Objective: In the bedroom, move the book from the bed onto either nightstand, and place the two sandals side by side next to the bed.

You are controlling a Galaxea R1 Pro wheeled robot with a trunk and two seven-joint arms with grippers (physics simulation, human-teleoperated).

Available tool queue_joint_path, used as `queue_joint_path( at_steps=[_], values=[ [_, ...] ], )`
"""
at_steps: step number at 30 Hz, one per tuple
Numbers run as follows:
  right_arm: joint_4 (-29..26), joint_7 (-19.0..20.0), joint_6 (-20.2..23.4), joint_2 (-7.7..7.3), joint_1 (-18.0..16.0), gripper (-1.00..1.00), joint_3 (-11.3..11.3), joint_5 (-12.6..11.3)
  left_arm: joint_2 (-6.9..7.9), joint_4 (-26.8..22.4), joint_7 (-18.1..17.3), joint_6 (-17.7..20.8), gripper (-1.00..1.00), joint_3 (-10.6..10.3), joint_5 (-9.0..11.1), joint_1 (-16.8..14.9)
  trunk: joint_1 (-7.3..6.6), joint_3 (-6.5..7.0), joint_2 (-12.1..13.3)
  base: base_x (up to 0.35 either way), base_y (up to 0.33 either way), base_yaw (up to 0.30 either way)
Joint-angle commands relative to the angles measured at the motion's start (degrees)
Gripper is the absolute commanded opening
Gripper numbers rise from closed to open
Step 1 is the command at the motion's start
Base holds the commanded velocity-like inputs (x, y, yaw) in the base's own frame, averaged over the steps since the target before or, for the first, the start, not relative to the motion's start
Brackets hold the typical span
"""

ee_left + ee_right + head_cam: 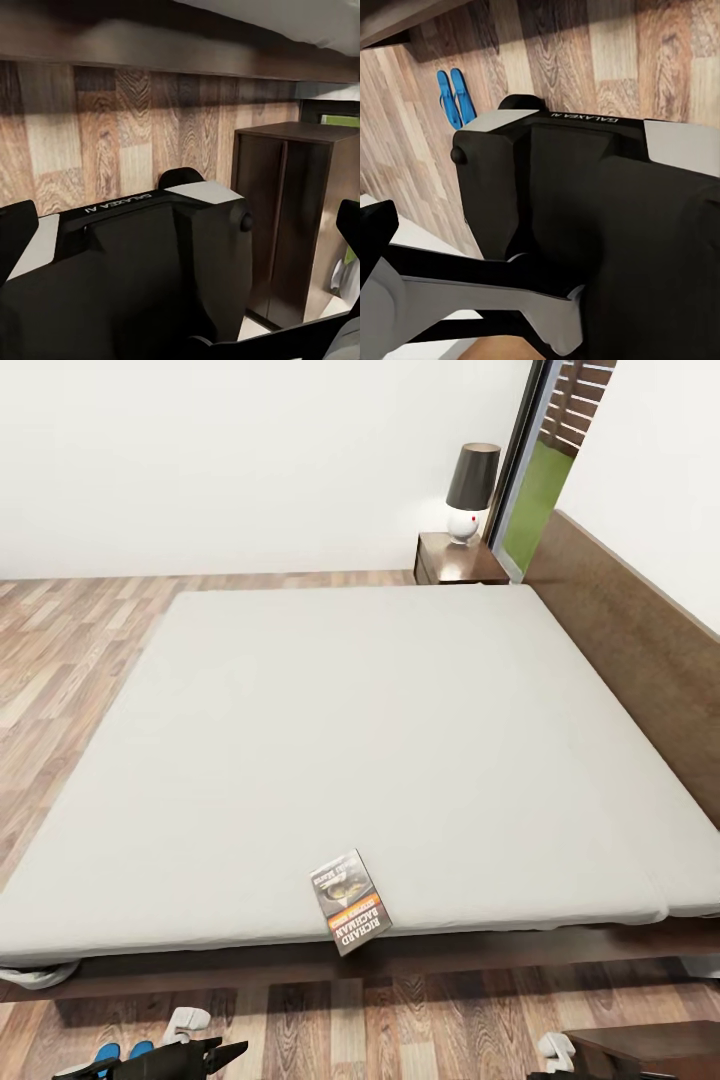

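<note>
The book [350, 901], dark-covered with an orange band, lies flat on the grey mattress of the bed [360, 730], at its near edge, straight ahead of me. Both blue sandals [454, 97] lie side by side on the wood floor close to the bed's dark frame [390, 22]. A far nightstand [458, 558] stands beside the headboard. Another nightstand [296, 217] is close at my right [650, 1050]. My left gripper [182, 221] is held low near my trunk, its dark fingers [16, 236] wide apart and empty. The right gripper [540, 225] is low too, with one finger [375, 229] at the picture's edge.
A lamp [470, 488] with a dark shade and white base stands on the far nightstand. The headboard [640, 650] runs along the bed's right side, with a window [540, 480] behind it. Wood floor [60, 650] stretches to the left of the bed. My dark trunk [150, 285] sits between the arms.
</note>
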Motion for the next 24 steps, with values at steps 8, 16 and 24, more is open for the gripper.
queue_joint_path(
  at_steps=[8, 16, 24],
  values=[
    [0.0, 0.1, 0.6, -0.02, 0.0, 1.0, 0.0, -0.5, -0.01, 0.0, -0.1, -0.2, 1.0, -0.5, 0.4, 0.0, 0.0, -0.04, 0.0, 0.0, 0.0, 0.0],
    [0.0, 0.1, 0.6, -0.02, 0.0, 1.0, 0.0, -0.5, -0.06, 0.0, -0.1, -0.2, 1.0, -0.5, 0.4, 0.0, -1.32, 1.04, 2.4, 0.0, 0.0, 0.0],
    [0.0, 0.1, 0.6, -0.02, 0.0, 1.0, 0.0, -0.5, -0.06, 0.0, -0.1, -0.2, 1.0, -0.5, 0.4, 0.0, -3.07, 2.48, 5.6, 0.0, 0.0, 0.0]
  ],
)
